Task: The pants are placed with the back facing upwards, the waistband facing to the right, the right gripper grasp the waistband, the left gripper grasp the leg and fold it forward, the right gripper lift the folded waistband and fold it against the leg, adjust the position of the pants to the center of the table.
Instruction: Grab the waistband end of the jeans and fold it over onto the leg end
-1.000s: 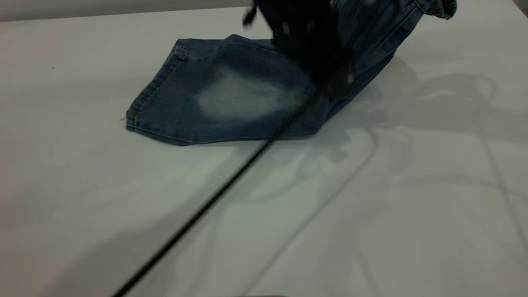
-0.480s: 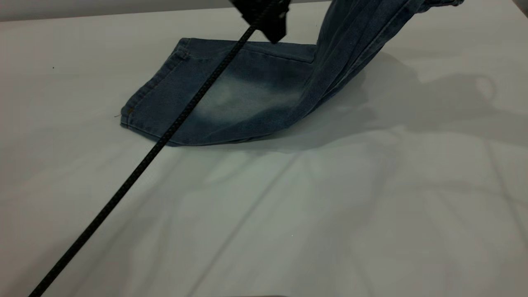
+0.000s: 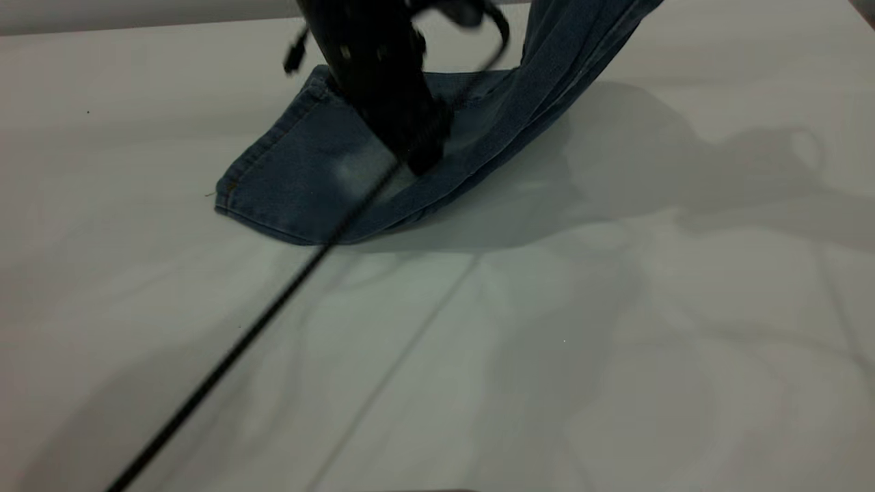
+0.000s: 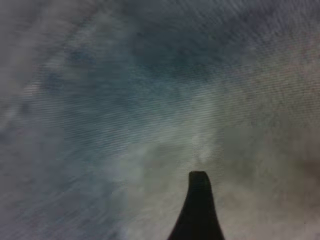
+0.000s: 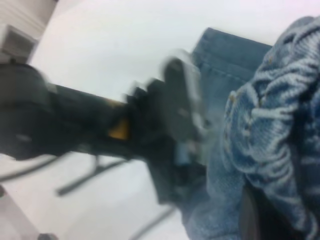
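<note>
Two grippers work on the pants (image 3: pixel 307 171), which lie toward the far edge of the desk (image 3: pixel 615 355). The right gripper (image 5: pixel 260 220) pinches the gathered waistband (image 5: pixel 270 130) and holds it raised above the desk. The left gripper (image 4: pixel 198 210) sits low over the flat denim; whether it is spread or closed, I cannot tell. I think the fold may land crooked if the left arm blocks the cloth.

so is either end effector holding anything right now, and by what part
The right end effector holds the pants by the gathered elastic waistband, lifted off the table. The left end effector is down on the denim; whether it grips cannot be told.
</note>
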